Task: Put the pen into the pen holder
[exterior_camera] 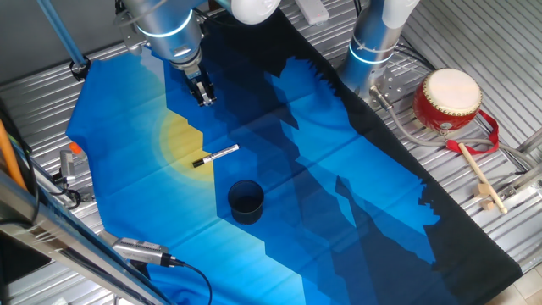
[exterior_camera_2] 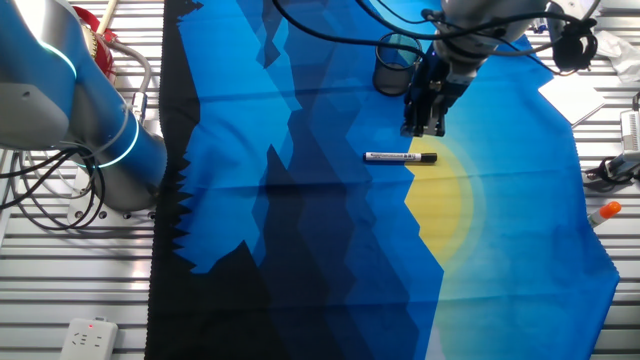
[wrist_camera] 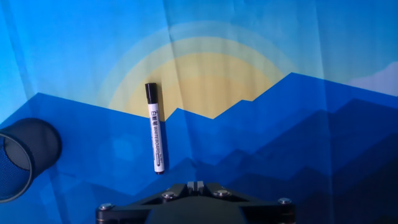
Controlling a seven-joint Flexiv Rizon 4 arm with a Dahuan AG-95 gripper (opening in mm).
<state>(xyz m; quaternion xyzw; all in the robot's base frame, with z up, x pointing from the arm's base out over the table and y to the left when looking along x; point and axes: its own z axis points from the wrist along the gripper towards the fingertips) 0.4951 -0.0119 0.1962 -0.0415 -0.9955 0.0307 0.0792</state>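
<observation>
**Pen ungrasped; claw above and clear of it**

The thin white plastic pen with a black cap [exterior_camera: 215,156] lies flat on the blue mountain-print cloth [exterior_camera: 356,195] covering the tabletop, just beside the small dark round pen holder [exterior_camera: 246,200], cap end away from it. The claw [exterior_camera: 206,99] hangs above the pen, holding nothing, fingers drawn together in the hand view. Judgement: the pen looks light, rigid and smooth, liable to roll. Best hold is mid-barrel, across its width. A red-and-cream drum [exterior_camera: 447,100] stands well apart.
</observation>
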